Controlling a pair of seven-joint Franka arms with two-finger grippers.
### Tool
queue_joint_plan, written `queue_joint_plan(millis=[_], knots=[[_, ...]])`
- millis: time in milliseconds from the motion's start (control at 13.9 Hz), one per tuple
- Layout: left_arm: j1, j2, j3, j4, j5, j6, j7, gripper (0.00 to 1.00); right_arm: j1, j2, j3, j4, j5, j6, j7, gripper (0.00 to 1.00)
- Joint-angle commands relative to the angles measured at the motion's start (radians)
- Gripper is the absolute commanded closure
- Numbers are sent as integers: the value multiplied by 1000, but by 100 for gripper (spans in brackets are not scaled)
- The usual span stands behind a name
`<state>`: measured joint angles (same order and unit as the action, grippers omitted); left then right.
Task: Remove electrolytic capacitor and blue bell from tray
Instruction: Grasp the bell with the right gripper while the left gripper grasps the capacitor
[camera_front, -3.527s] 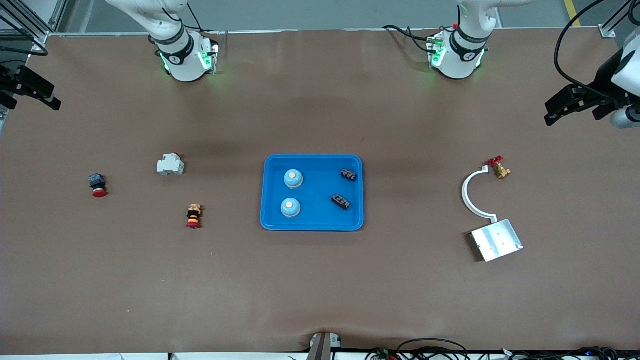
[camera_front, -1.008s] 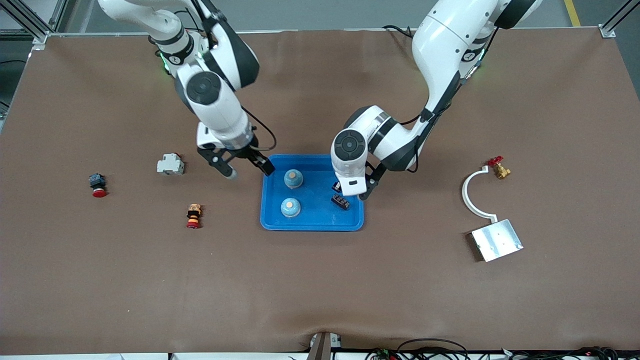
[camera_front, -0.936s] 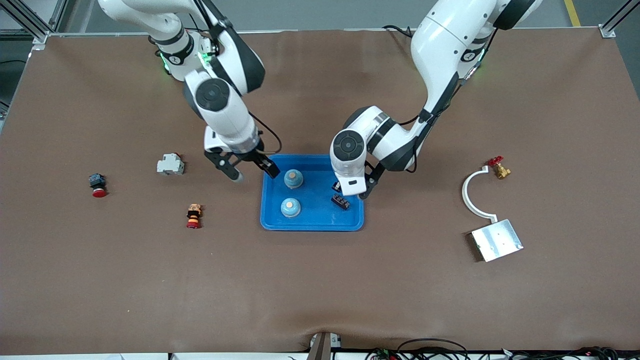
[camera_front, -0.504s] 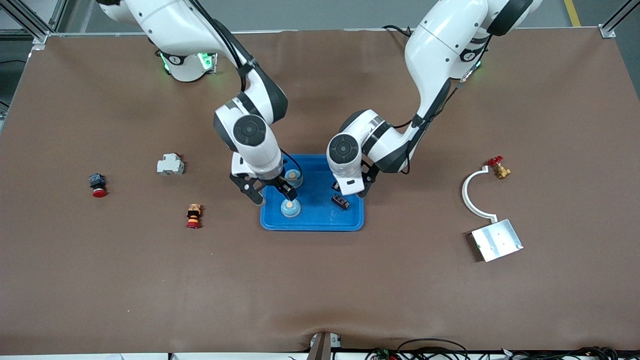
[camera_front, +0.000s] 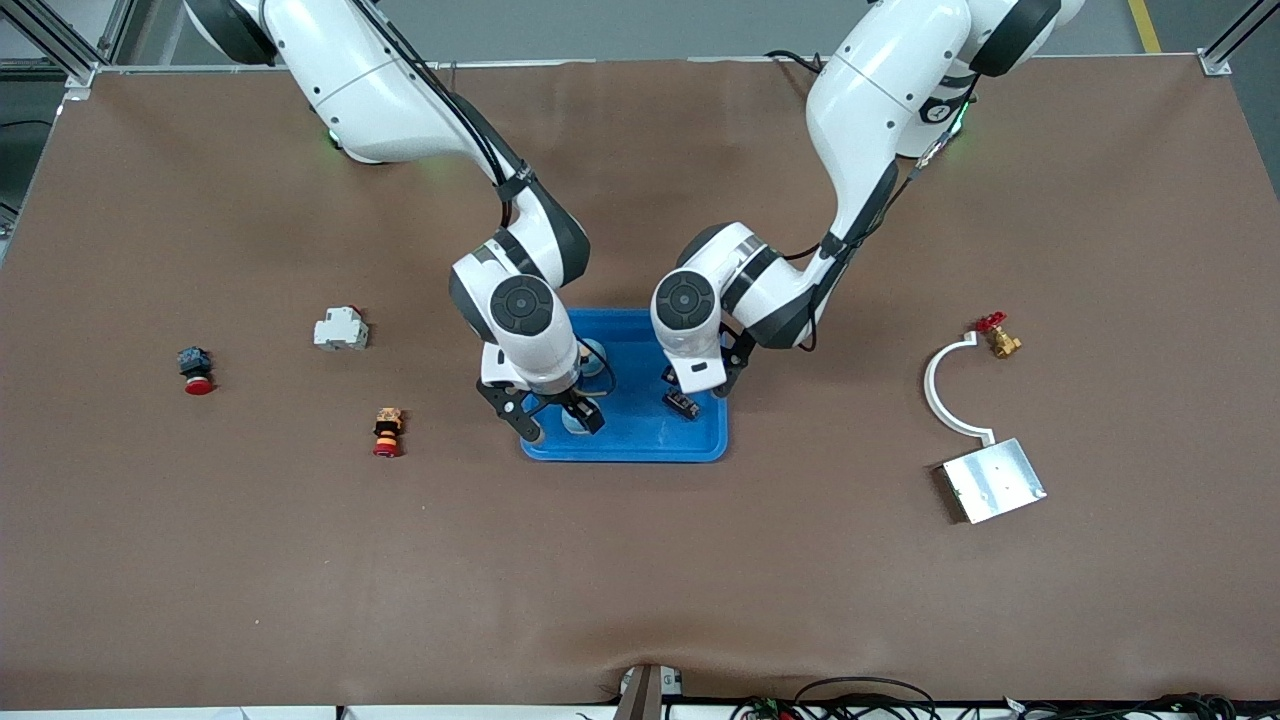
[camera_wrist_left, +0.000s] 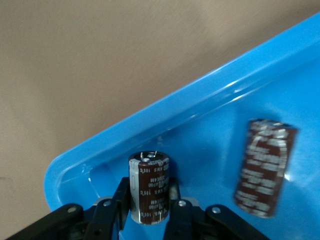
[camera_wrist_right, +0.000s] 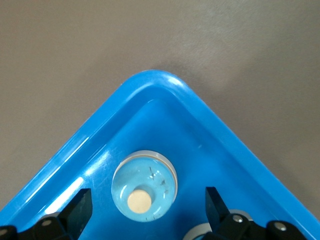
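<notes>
Brown surface (camera_front: 640, 560) fills the front view, with the blue tray (camera_front: 625, 450) at centre frame. My left gripper (camera_front: 697, 385) and right gripper (camera_front: 553, 420) are both down inside it. Left wrist view: my gripper (camera_wrist_left: 150, 210) clenches one capacitor (camera_wrist_left: 149, 187); another capacitor (camera_wrist_left: 265, 167) lies at right of frame. Right wrist view: my released gripper (camera_wrist_right: 145, 212) straddles a bell (camera_wrist_right: 144, 186), low in the frame.

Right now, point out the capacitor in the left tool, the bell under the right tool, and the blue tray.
capacitor (camera_wrist_left: 149, 187), left wrist view, on its printed sleeve.
bell (camera_wrist_right: 144, 186), right wrist view, on its blue dome.
blue tray (camera_front: 640, 452), front view, on its rim nearest the camera.
</notes>
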<state>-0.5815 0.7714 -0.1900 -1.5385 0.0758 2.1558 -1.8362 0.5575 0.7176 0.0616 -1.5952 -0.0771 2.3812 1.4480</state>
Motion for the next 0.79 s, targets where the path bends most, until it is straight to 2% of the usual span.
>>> queue_joint_plan(millis=[0, 216, 360, 576, 720], knots=[[15, -79, 9, 1, 21, -25, -11, 100, 18, 45, -22, 31, -15, 35, 31, 0], [69, -170, 20, -14, 24, -76, -25, 100, 18, 62, -23, 31, -18, 58, 31, 0], [144, -224, 21, -35, 54, -138, 4, 100, 18, 66, -23, 31, -19, 65, 31, 0], [244, -306, 18, -162, 136, -162, 165, 100, 18, 80, -22, 37, -18, 69, 31, 0], [324, -319, 15, -222, 139, -160, 306, 100, 18, 86, -22, 38, -18, 69, 31, 0]])
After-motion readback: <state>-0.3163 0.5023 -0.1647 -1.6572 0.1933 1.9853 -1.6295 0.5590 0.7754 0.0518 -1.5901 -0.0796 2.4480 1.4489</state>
